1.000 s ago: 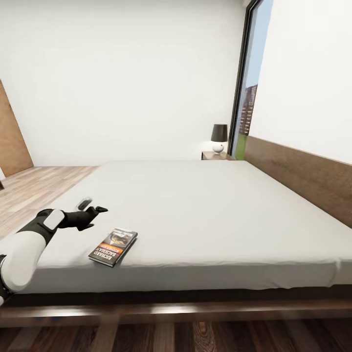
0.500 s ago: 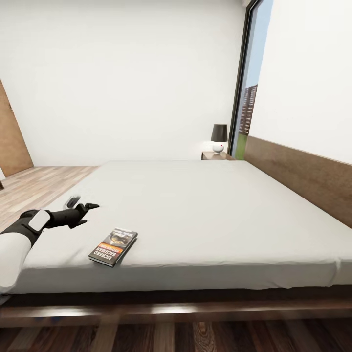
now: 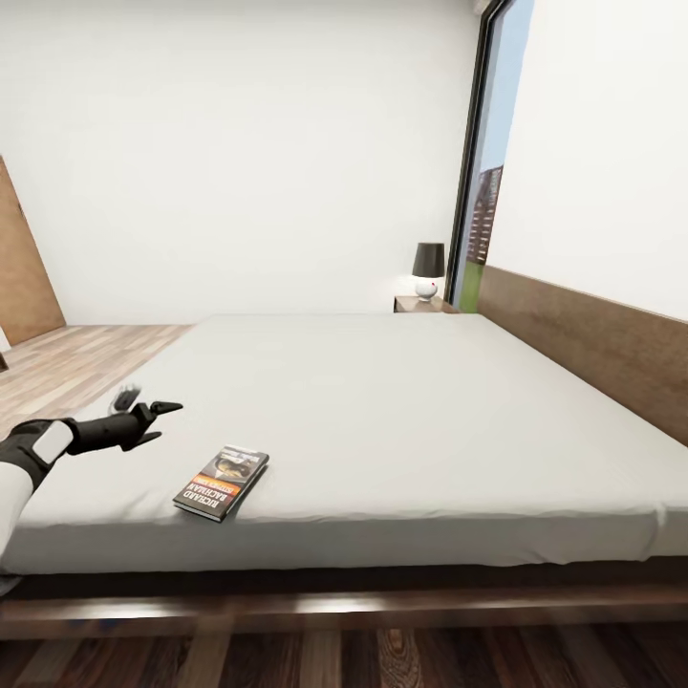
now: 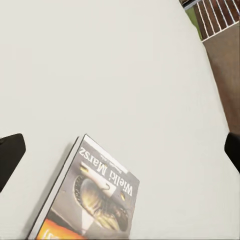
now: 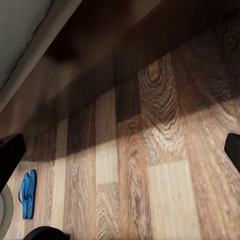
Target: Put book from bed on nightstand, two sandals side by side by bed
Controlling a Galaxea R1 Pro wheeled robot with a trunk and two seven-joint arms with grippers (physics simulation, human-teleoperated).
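Now that the open left gripper (image 3: 143,401) has slid back from the thin dark paperback book (image 3: 221,482), it must reach again.

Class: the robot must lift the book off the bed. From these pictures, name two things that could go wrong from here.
1. The book lies flat and thin near the edge of the bed; an imprecise approach by the open left hand might nudge it off instead of gripping it.
2. The nightstand stands at the far side of the bed, so the carry is long and a weak grip could drop the book.
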